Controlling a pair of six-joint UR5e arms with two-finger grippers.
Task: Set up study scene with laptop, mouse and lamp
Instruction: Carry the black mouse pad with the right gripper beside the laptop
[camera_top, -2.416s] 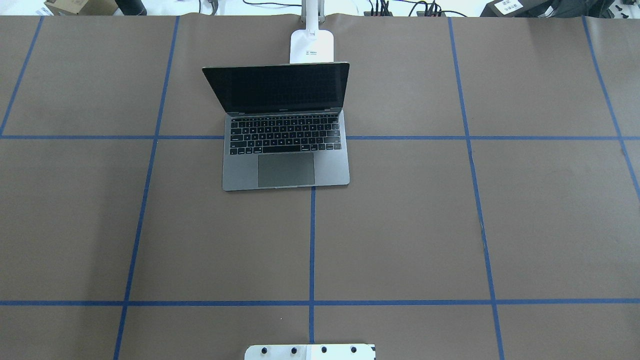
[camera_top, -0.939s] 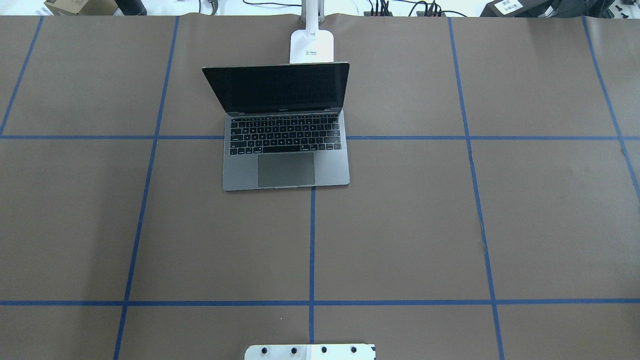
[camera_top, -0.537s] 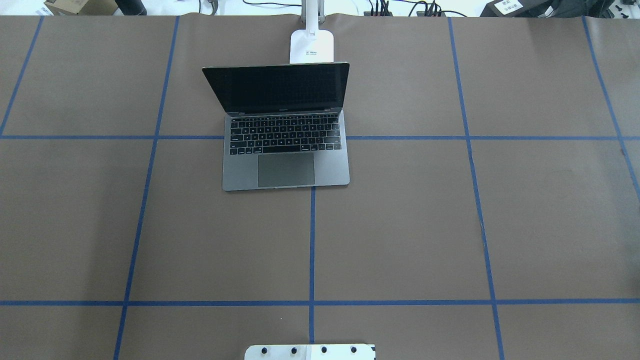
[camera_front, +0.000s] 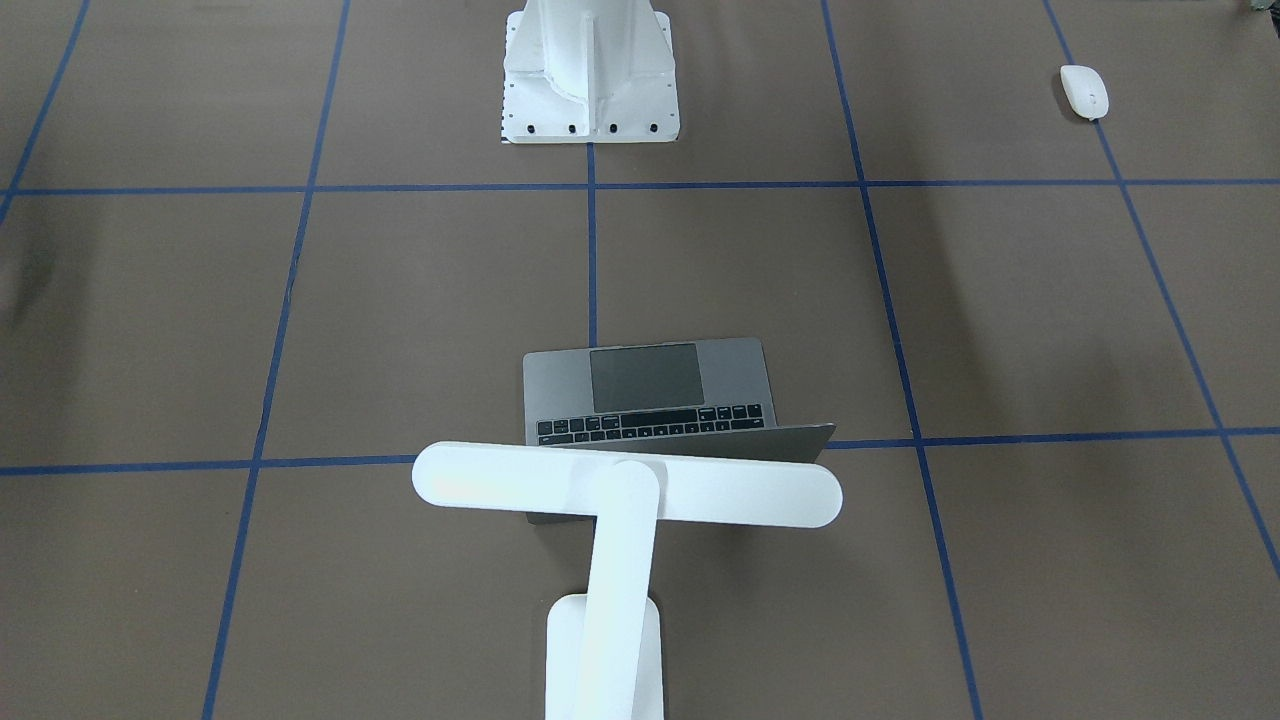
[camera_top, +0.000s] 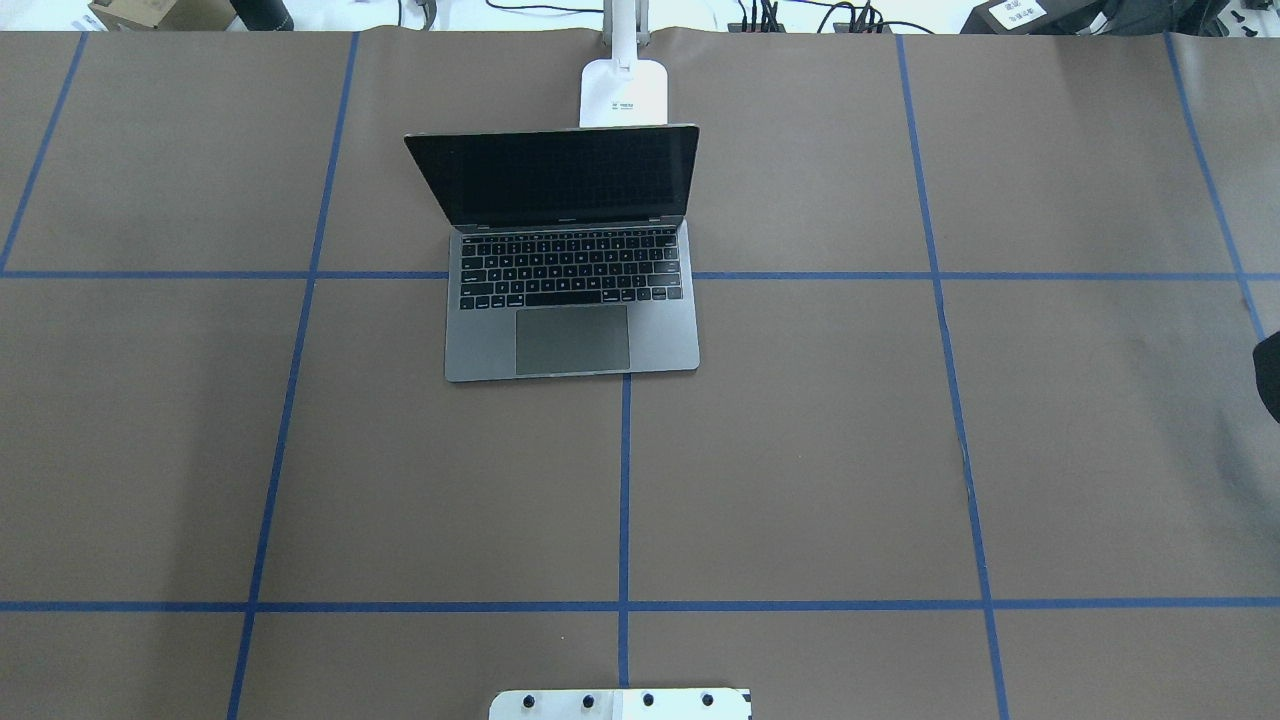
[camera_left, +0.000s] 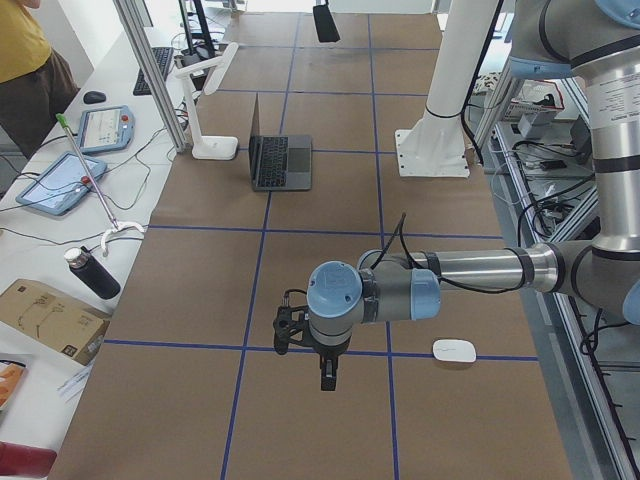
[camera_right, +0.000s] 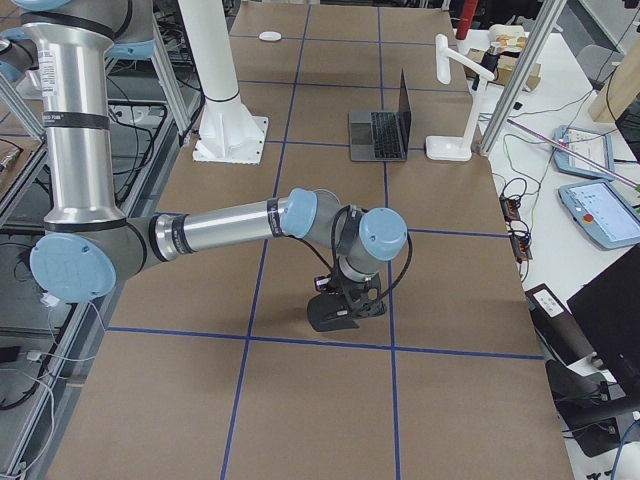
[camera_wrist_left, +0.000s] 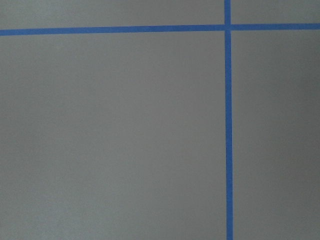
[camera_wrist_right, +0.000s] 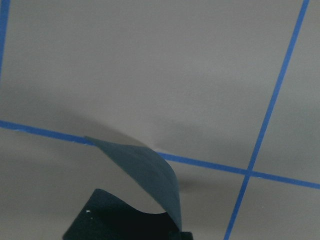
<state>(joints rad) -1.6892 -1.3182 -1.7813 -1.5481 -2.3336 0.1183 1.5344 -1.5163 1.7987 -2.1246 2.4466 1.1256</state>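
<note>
White mouse (camera_left: 454, 350) near left end effector (camera_left: 327, 378), not touching, open or closed cannot tell

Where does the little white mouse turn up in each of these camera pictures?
Front-facing: the mouse lies top right, on a blue tape line.
Overhead: not in it.
Exterior left: lower right of centre, on a blue line.
Exterior right: top edge, left of centre.
Both wrist views: not in it.
Shared landmark: the laptop, open mid-table.
</note>
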